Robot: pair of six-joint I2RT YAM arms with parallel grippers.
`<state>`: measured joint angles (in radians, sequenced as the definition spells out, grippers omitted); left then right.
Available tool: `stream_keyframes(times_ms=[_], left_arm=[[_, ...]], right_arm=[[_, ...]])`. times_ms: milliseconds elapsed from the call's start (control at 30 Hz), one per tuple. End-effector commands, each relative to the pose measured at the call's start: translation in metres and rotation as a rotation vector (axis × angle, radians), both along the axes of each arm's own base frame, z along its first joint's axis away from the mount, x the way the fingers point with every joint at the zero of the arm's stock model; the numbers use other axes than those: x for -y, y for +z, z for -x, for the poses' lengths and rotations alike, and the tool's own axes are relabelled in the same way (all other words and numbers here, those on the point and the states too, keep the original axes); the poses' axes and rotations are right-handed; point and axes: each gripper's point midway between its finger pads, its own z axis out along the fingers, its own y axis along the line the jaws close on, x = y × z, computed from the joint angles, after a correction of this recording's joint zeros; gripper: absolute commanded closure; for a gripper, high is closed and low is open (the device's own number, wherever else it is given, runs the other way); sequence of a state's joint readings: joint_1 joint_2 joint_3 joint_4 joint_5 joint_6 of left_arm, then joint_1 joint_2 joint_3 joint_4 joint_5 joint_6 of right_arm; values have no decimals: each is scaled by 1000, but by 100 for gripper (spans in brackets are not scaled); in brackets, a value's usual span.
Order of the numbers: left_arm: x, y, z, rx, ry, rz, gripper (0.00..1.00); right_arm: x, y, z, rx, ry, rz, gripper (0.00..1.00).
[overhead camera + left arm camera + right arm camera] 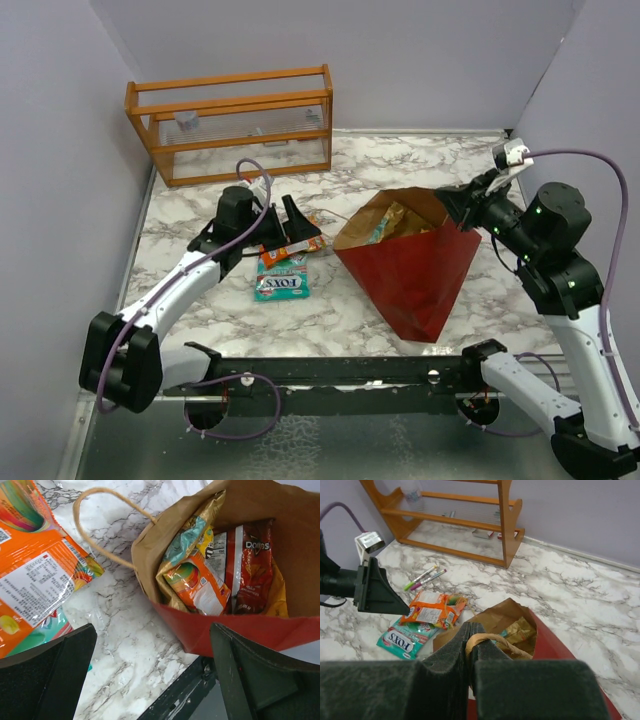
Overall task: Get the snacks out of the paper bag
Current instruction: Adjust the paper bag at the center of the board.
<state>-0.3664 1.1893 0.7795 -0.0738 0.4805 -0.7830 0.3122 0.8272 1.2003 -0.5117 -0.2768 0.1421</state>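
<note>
left gripper [281, 226]: jaws wide apart, empty, orange packet [432, 611] just beneath | right gripper [470, 630]: clamped on cord handle [495, 641] of paper bag [415, 275] | other snacks [197, 582]: inside bag, ahead of left gripper

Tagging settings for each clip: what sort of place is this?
Probably a lab test booth, not a home: plain lavender walls box in a marble-patterned table, and a black mounting rail spans its near edge.

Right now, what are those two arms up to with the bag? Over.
Left tool open over orange packet, teal packet beside it. Right tool shut on bag handle. More packets inside paper bag. Nothing blocking its mouth.
</note>
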Motion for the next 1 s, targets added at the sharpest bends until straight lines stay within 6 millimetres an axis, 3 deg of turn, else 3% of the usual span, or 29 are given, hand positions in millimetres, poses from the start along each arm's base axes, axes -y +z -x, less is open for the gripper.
stream_keyframes(times_ms=[0, 133, 267, 567, 833, 967], left_arm=[[18, 21, -18, 55, -23, 53, 1], [25, 22, -32, 32, -3, 70, 1], [28, 15, -28, 13, 57, 55, 2], [-13, -14, 2, -23, 313, 8, 1], [14, -35, -2, -116, 216, 49, 1], [28, -37, -7, -122, 153, 62, 9]], right_arm=[[10, 50, 28, 164, 6, -23, 98], [18, 46, 39, 159, -24, -21, 98], [26, 47, 47, 169, -56, -33, 98], [37, 54, 52, 197, -103, -21, 98], [39, 56, 56, 198, -107, -30, 98], [39, 56, 57, 199, -110, -33, 98]])
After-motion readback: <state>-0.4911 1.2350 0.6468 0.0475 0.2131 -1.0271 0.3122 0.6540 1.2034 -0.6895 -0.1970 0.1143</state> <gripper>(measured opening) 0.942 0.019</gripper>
